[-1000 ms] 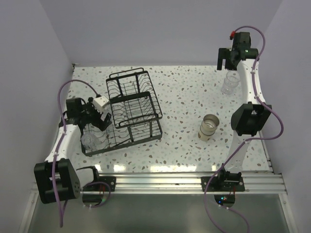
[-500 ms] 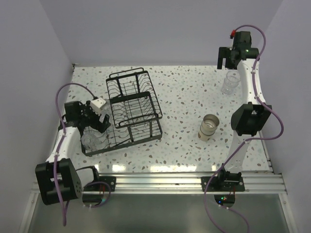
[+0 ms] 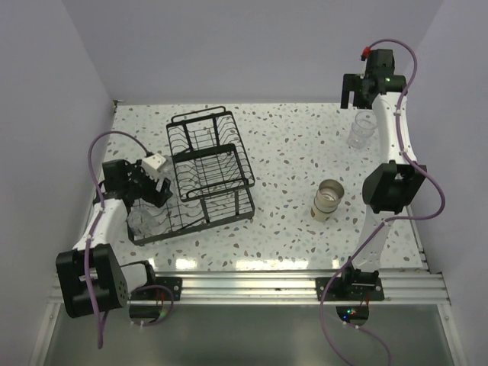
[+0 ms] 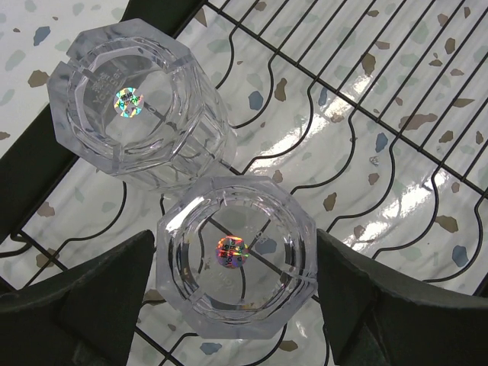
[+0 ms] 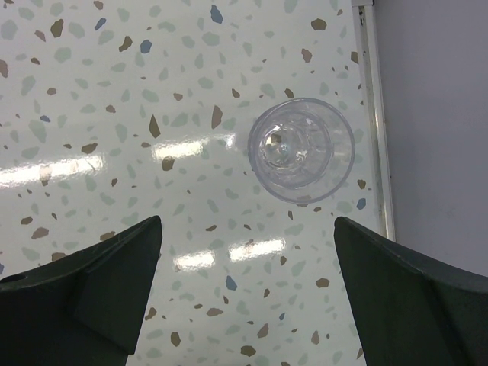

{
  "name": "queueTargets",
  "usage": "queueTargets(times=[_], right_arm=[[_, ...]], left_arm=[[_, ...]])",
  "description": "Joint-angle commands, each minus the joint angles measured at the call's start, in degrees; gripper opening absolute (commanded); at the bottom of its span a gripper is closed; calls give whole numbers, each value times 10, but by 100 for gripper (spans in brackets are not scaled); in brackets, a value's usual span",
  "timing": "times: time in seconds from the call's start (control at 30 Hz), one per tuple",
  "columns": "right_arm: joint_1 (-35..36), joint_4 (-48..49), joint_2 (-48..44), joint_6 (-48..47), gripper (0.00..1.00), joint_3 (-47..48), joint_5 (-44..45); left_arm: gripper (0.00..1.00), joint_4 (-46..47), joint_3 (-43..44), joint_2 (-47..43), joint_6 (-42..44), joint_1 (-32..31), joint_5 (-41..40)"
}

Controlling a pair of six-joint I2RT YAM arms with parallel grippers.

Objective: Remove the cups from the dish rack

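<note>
Task roughly half done. Two cups stand unloaded on the table (image 3: 290,152): a tan cup (image 3: 328,200) at centre right and a clear cup (image 5: 301,149) at upper right, under the right gripper (image 5: 248,223), whose jaws are wide apart and empty. In the lower-left corner of the dish rack (image 3: 191,227), two are left: upper rack cup (image 4: 133,103) and lower rack cup (image 4: 236,255). The left gripper (image 4: 235,267) flanks the latter; whether it clamps it cannot be told.

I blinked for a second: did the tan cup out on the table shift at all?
No. The tan cup stands just where it did, with the same gap between it and the dish rack.
</note>
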Motion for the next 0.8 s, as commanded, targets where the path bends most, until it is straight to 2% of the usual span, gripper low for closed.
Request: queueTargets(times=[0.0,0.2,0.27,0.43,0.57,0.6,0.67,0.7,0.77], right_arm=[[1,14,-27,-9,98,11,-8],[2,15,-34,-10,98,-1,-5],[2,15,-35,-12,98,-2,-5],[2,15,-38,-13,98,-5,-2],[2,16,-39,-14,98,-8,-3],[2,16,-40,-14,98,-8,-3],[2,15,-40,-13,98,-7,-6],[3,13,-40,-13,98,-5,-9],[2,12,-40,-11,98,2,-16]], left_arm=[[82,42,-2,6,-3,3,3],[84,66,-11,11,-17,4,28],[81,71,-16,13,-22,3,27],[56,51,-16,7,-7,3,24],[35,-3,0,2,7,3,27],[25,-11,4,0,8,3,26],[16,-41,20,-8,13,3,27],[3,-55,25,-10,16,5,29],[0,-91,43,-19,27,6,30]])
